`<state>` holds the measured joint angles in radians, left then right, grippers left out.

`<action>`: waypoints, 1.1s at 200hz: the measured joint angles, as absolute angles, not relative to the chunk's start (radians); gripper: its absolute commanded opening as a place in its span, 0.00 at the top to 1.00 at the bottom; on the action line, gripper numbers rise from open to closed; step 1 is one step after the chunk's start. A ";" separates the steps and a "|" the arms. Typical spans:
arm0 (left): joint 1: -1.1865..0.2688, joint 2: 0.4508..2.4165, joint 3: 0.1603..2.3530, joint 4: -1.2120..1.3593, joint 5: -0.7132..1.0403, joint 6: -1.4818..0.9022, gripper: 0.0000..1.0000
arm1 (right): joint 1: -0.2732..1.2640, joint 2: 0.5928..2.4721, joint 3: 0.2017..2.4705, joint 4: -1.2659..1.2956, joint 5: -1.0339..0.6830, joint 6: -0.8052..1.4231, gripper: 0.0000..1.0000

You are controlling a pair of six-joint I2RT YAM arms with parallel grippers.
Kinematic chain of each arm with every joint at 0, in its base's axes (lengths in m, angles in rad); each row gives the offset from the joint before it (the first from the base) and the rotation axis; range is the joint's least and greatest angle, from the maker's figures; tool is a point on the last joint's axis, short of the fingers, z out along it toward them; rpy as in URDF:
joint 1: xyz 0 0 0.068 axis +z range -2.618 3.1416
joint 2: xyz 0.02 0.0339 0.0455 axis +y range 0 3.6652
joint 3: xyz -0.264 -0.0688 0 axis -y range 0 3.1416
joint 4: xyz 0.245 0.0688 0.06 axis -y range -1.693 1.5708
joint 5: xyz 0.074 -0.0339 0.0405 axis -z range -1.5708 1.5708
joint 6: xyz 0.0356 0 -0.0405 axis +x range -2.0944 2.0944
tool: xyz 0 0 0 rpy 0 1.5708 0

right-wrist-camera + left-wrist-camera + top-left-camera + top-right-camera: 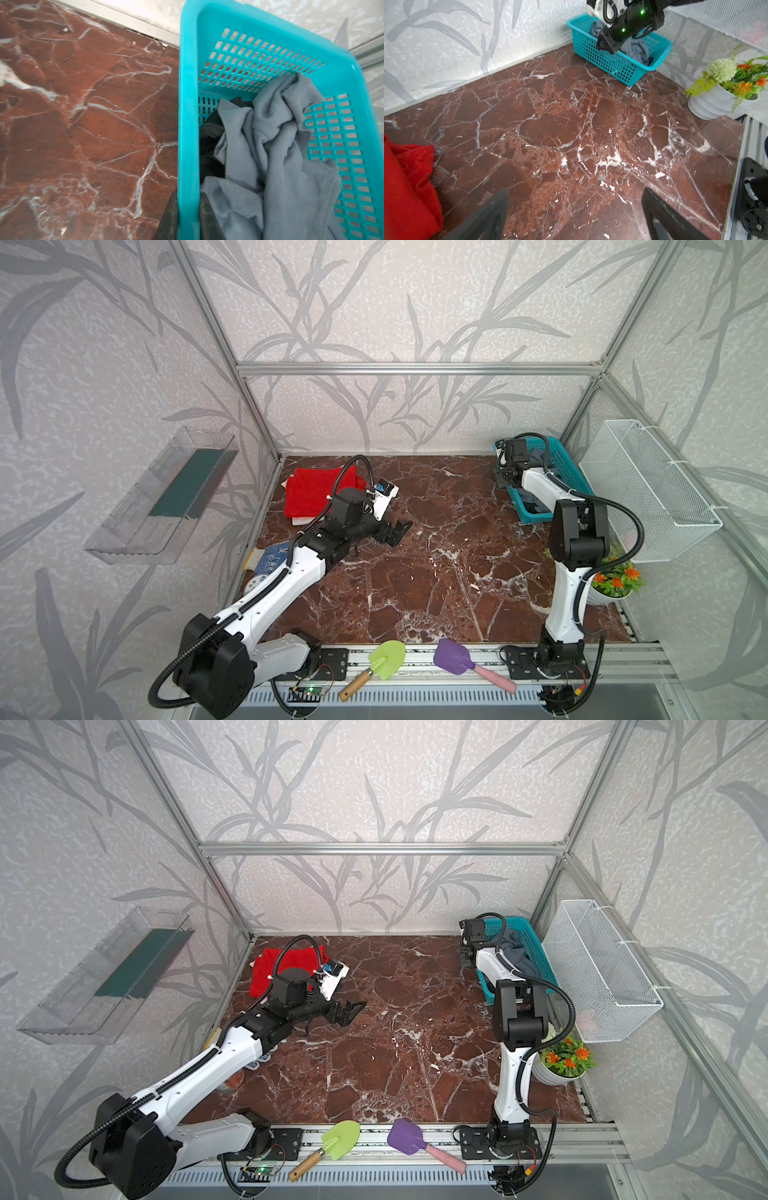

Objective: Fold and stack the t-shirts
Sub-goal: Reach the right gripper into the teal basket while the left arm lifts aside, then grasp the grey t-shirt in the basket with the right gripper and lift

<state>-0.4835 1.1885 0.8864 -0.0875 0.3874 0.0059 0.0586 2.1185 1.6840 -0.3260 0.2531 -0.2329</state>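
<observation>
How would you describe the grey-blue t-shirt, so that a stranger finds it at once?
Look at the far right corner of the red marble table, where a teal plastic basket stands. The grey-blue t-shirt lies crumpled inside it, partly over a black cloth; it is the only pale grey garment there.
</observation>
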 measured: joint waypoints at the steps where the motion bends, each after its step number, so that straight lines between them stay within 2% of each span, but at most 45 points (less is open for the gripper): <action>1: -0.484 1.188 0.886 -0.088 0.387 0.006 0.01 | 0.059 2.119 1.684 -0.326 0.253 -0.233 0.91; 10: -0.484 1.188 0.877 -0.059 0.389 -0.008 0.01 | 0.055 2.122 1.688 -0.328 0.257 -0.233 0.86; 26: -0.484 1.188 0.865 -0.027 0.395 -0.031 0.01 | 0.052 2.123 1.690 -0.331 0.258 -0.231 0.63; 38: -0.484 1.188 0.863 -0.015 0.397 -0.039 0.01 | 0.051 2.123 1.690 -0.336 0.258 -0.230 0.52; 76: -0.484 1.189 0.863 0.002 0.407 -0.047 0.01 | 0.049 2.112 1.683 -0.334 0.251 -0.210 0.41; 111: -0.484 1.197 0.863 0.001 0.419 -0.048 0.01 | 0.041 2.028 1.642 -0.328 0.255 -0.158 0.37; 147: -0.495 1.201 0.863 0.001 0.423 -0.047 0.01 | -0.049 1.951 1.662 -0.374 0.253 0.001 0.43; 181: -0.504 1.201 0.863 0.001 0.430 -0.047 0.01 | -0.146 1.966 1.681 -0.443 0.262 0.101 0.45; 220: -0.509 1.201 0.863 0.000 0.432 -0.045 0.01 | -0.134 2.046 1.702 -0.501 0.288 0.144 0.46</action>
